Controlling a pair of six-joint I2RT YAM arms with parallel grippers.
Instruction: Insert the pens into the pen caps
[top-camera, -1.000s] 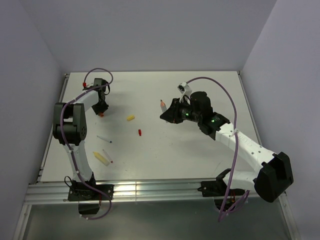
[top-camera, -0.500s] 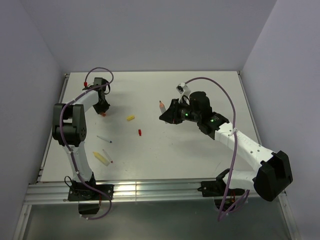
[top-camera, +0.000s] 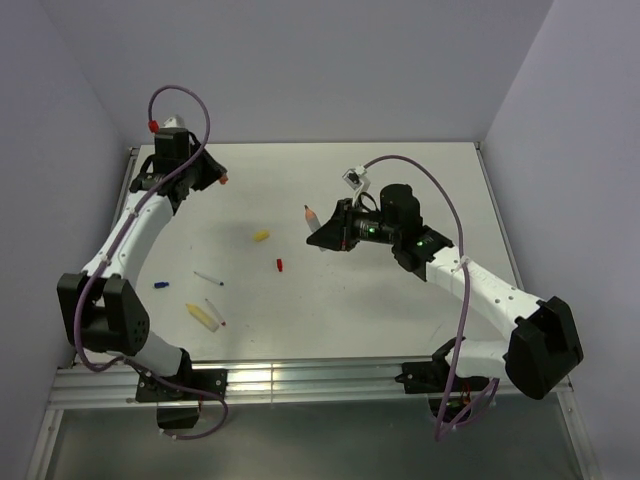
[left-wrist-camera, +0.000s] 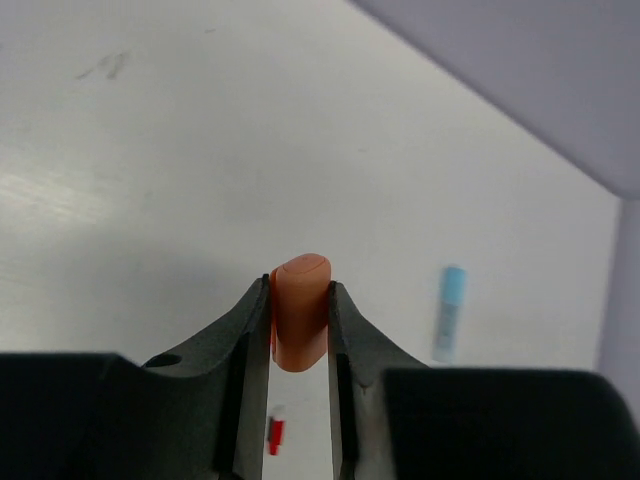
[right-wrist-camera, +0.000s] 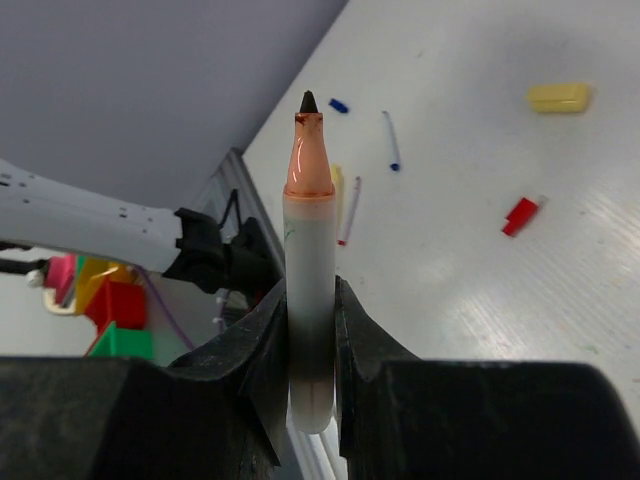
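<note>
My left gripper (top-camera: 214, 177) is raised over the table's back left and shut on the stubby orange cap (left-wrist-camera: 300, 312), which also shows in the top view (top-camera: 225, 180). My right gripper (top-camera: 323, 230) is mid-table, shut on the pale orange-tipped marker (right-wrist-camera: 308, 250), whose tip points to the back. On the table lie the yellow cap (top-camera: 261, 236), the red cap (top-camera: 280, 265), the dark-blue cap (top-camera: 161, 285), the thin dark-blue pen (top-camera: 208, 278), the thin red pen (top-camera: 216, 311) and the yellow marker (top-camera: 203, 316). A light-blue marker (left-wrist-camera: 449, 312) shows only in the left wrist view.
The white table (top-camera: 400, 300) is boxed by grey walls at the back and sides. An aluminium rail (top-camera: 300, 380) runs along the near edge by the arm bases. The loose pens and caps lie in the left half.
My left gripper has lifted off the table with the orange cap and swung up toward the back. My right gripper has moved left with the marker. The dark-blue cap is now uncovered.
</note>
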